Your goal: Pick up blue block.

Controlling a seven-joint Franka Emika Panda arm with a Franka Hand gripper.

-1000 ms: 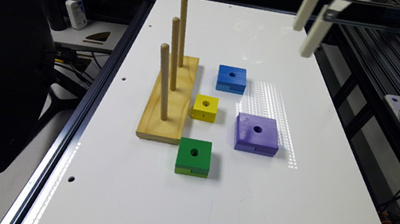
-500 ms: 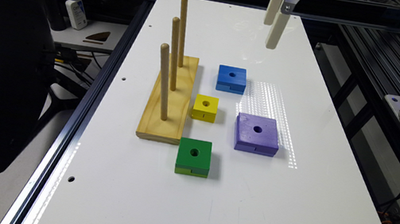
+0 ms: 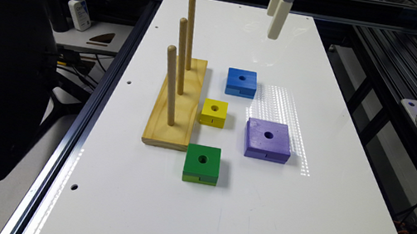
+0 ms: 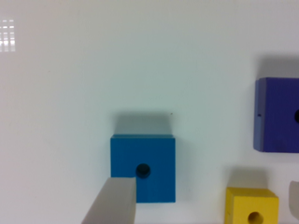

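Currently your gripper [image 3: 277, 14] hangs high above the far end of the white table [image 3: 302, 216], holding nothing, and the blue block [image 3: 241, 83] lies flat on the table below it and nearer the camera in the exterior view, well apart from the fingertips. In the wrist view the blue block [image 4: 143, 168] sits almost under the hand, with one pale finger [image 4: 112, 203] crossing in front of its near corner and a sliver of the other finger at the frame edge beyond the yellow block [image 4: 252, 205]; judge the fingers as spread wide, with the block off to the first finger's side, not centred between them. Note that the block is square, so no long axis governs the grasp: either pair of opposite faces will serve. From the hand, the yellow block and the purple block [image 4: 278, 114] lie to the right of the blue one, with clear table between them. In the exterior view the wooden peg base [image 3: 177, 103] stands to the left of the yellow block [image 3: 213, 113], away from the descent line. The coming move likely calls for a short sideways correction, then a straight descent
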